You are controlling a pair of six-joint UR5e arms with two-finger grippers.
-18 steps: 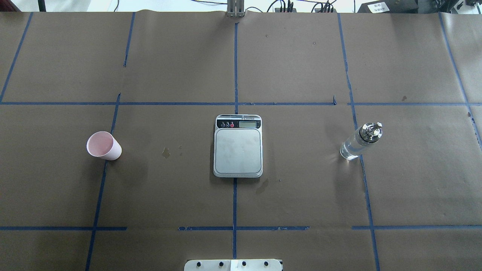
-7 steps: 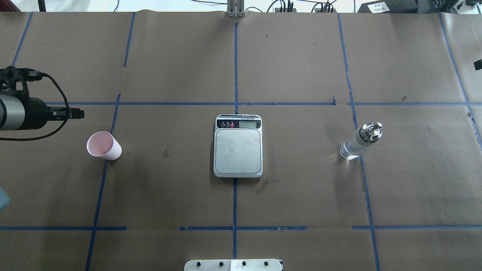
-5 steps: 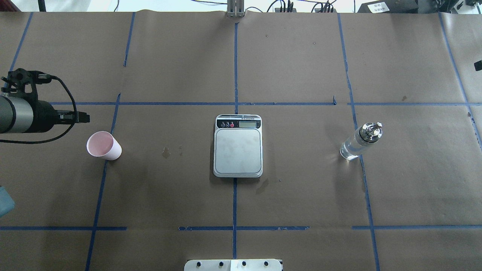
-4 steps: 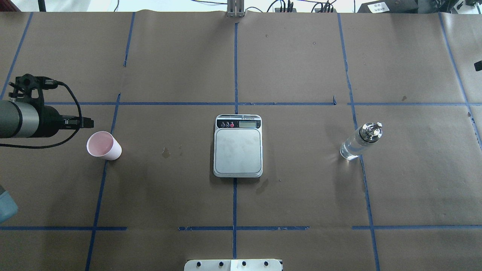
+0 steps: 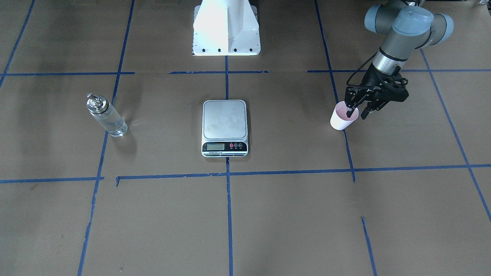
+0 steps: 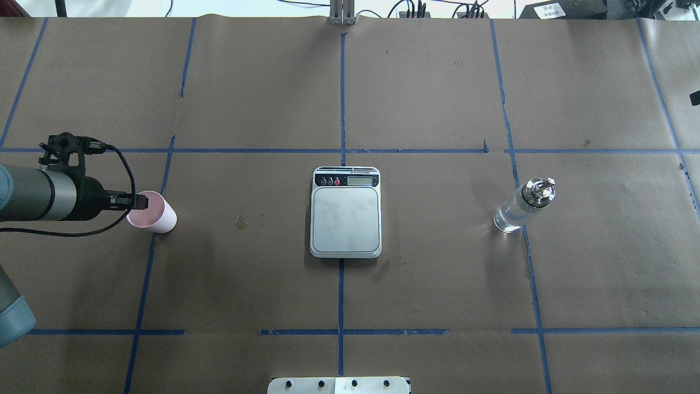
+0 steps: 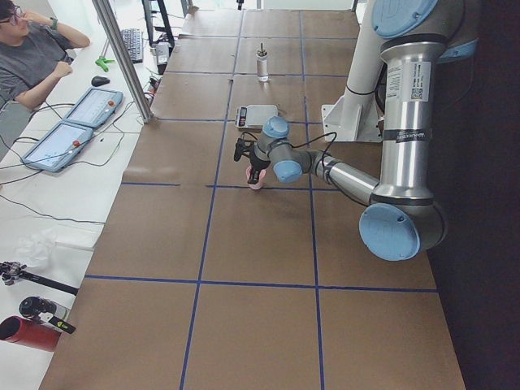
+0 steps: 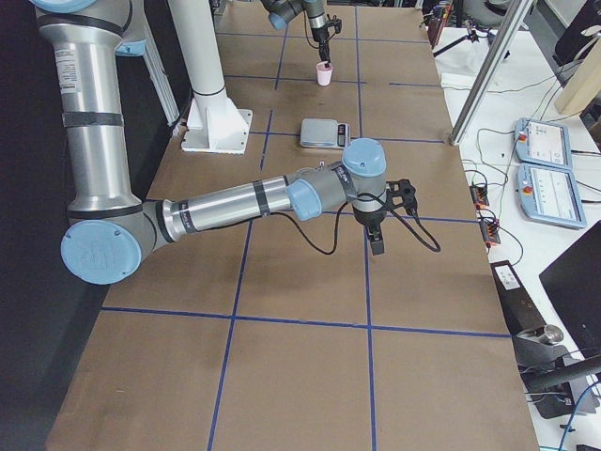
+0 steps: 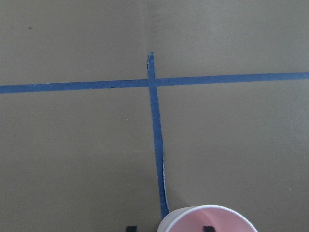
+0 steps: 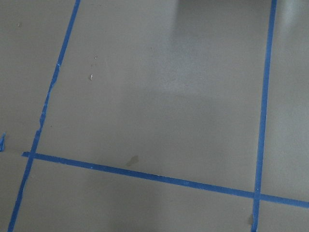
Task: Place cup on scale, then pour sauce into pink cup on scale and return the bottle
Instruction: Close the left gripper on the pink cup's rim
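Cup stands upright toward the left edge of the desk, well apart from the scale. My left gripper is spread astride its rim, one finger inside. Light, thin-walled, I'd judge: pinch the wall gently.

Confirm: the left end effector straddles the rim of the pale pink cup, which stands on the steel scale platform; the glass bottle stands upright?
No: the pale pink tapered cup stands on the brown paper-covered table, apart from the white steel-topped scale, as the overhead exterior view shows. The left end effector straddles its rim, and the clear glass bottle stands upright.
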